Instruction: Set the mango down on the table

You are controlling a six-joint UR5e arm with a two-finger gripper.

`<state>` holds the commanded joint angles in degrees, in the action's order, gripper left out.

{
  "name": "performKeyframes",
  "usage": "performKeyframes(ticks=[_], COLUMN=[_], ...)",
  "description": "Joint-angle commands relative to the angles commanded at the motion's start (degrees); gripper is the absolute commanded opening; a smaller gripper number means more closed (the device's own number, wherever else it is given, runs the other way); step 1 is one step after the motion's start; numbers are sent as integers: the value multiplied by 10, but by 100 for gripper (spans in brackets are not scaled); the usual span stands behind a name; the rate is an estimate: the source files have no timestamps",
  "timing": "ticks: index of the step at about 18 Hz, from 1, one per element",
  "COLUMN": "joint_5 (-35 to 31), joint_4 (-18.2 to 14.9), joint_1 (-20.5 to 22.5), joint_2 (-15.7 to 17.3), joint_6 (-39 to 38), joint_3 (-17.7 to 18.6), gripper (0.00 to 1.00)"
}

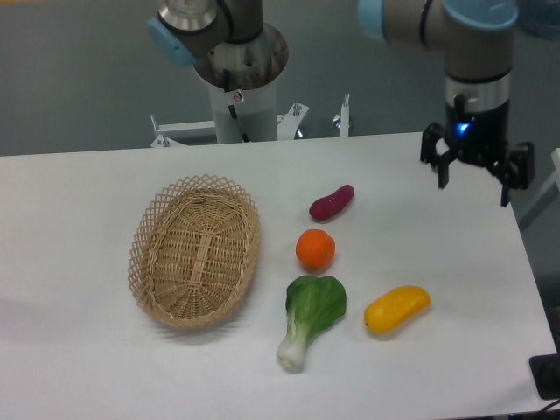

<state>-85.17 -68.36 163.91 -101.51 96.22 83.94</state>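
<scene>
The mango point(397, 309) is a yellow oval fruit shading to orange at its right end. It lies on the white table point(87, 367) at the front right, just right of the bok choy. My gripper point(475, 188) hangs at the far right of the table, well behind the mango and above the surface. Its fingers are spread apart and nothing is between them.
A woven wicker basket point(196, 252) stands empty at the left centre. A round orange point(315, 249), a purple-red sweet potato point(332, 202) and a green bok choy point(311, 315) lie between the basket and the mango. The table's right edge is close to my gripper.
</scene>
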Motion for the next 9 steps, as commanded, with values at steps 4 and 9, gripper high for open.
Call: performKeyframes(ticks=[4, 9], joint_5=[1, 4], joint_4=[-18, -17], joint_1=[15, 15], joint_2=[2, 2], joint_6=[52, 56], joint_3=[-6, -5], gripper=[100, 100])
